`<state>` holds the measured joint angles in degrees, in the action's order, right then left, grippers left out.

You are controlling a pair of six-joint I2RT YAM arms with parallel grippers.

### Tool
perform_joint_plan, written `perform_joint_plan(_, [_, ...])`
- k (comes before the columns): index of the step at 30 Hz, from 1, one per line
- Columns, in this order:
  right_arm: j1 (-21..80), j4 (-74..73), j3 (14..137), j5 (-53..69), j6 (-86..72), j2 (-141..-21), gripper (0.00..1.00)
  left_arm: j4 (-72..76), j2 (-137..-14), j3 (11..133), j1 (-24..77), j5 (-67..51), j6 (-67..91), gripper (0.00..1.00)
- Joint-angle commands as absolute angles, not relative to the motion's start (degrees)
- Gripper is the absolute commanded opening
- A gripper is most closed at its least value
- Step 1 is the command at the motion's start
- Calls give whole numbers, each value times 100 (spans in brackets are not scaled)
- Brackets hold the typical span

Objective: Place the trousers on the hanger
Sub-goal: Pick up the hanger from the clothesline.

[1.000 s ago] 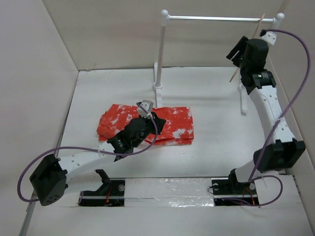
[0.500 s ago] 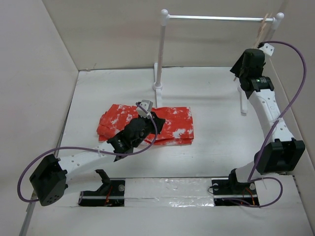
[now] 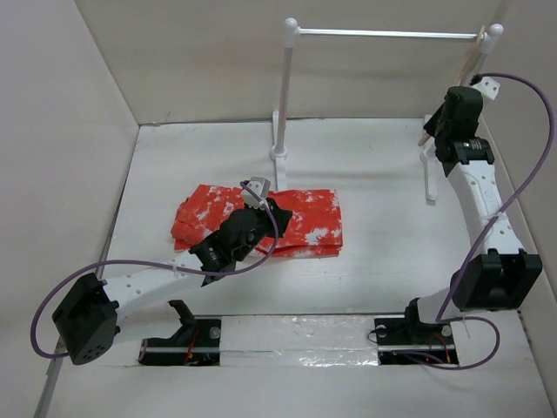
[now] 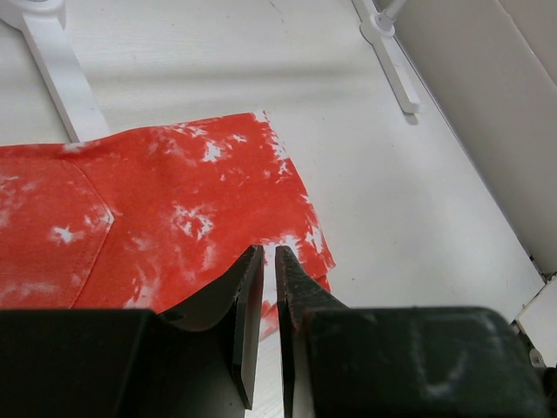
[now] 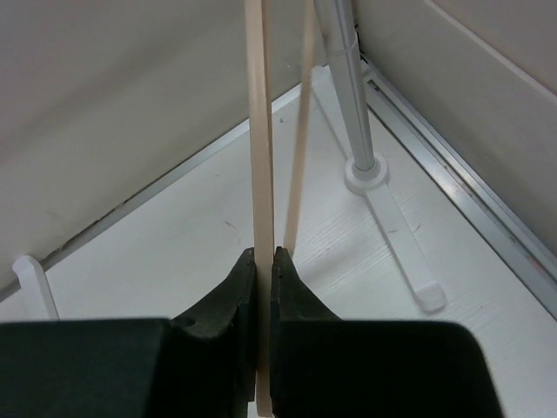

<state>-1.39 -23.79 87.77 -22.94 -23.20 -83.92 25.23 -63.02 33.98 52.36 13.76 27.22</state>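
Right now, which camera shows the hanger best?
The right wrist view: the hanger runs up the frame's middle, one of its thin beige bars clamped in the right tool. The top external view shows only a sliver by the rail, partly behind the arm. The left wrist view misses it.

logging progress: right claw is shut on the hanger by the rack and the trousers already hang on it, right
No. The right claw is shut on the hanger by the rack, but the trousers lie folded on the table, as the top external view shows.
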Motion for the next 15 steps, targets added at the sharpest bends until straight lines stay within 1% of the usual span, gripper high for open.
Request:
perform_joint_plan(1, [-149,-1979,8640,-2154,-2181,-8130,0,2786,-6161,3331,5238,1354,2689,10])
perform_joint_plan(6, [-80,-1820,8693,-2092,-1995,-7920,0,2795,-6205,3331,5238,1345,2698,10])
perform_joint_plan(8, [-27,-1478,8579,-2100,-1846,-7727,0,2821,-6214,3322,5238,1345,2716,11])
perform_joint_plan(10, [-26,-1258,8394,-2092,-1732,-7463,0,2830,-6205,3322,5238,1310,2733,15])
perform_joint_plan(11, [-26,-1274,8350,-1987,-1705,-7375,0,2856,-6205,3314,5238,1275,2733,22])
perform_joint_plan(12, [-26,-1327,8341,-1952,-1705,-7374,0,2865,-6205,3313,5238,1257,2733,22])
perform_joint_plan(13, [-26,-1362,8297,-1908,-1705,-7348,0,2883,-6205,3305,5238,1248,2733,24])
perform_joint_plan(14, [26,-1371,8245,-1864,-1714,-7313,0,2892,-6196,3296,5238,1248,2733,29])
perform_joint_plan(15, [26,-1345,8131,-1863,-1723,-7278,0,2909,-6205,3296,5238,1222,2733,31])
